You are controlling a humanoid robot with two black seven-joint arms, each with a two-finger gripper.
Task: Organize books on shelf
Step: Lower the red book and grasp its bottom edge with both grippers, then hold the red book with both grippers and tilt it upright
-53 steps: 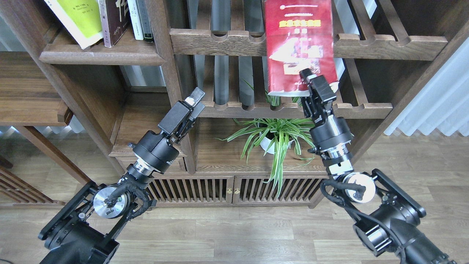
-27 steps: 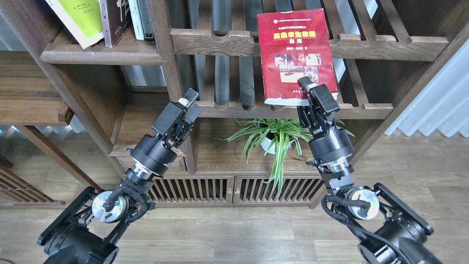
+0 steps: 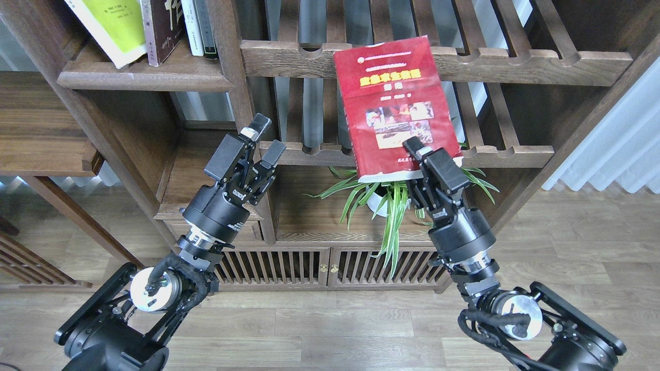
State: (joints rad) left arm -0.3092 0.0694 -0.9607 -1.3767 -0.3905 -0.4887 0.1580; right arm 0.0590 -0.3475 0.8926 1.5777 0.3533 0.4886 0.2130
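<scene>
Right claw (image 3: 418, 161) has moved red book (image 3: 393, 103) leftward.

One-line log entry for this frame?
right gripper: shut on red book, off racks | left gripper: open, empty | shelf: four books

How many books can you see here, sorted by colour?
Red: 1, the red book held by the right gripper
Yellow-green: 1
Maroon: 1
White spine: 1
Dark-green spine: 1
Total: 5, four of them on the shelf
</scene>
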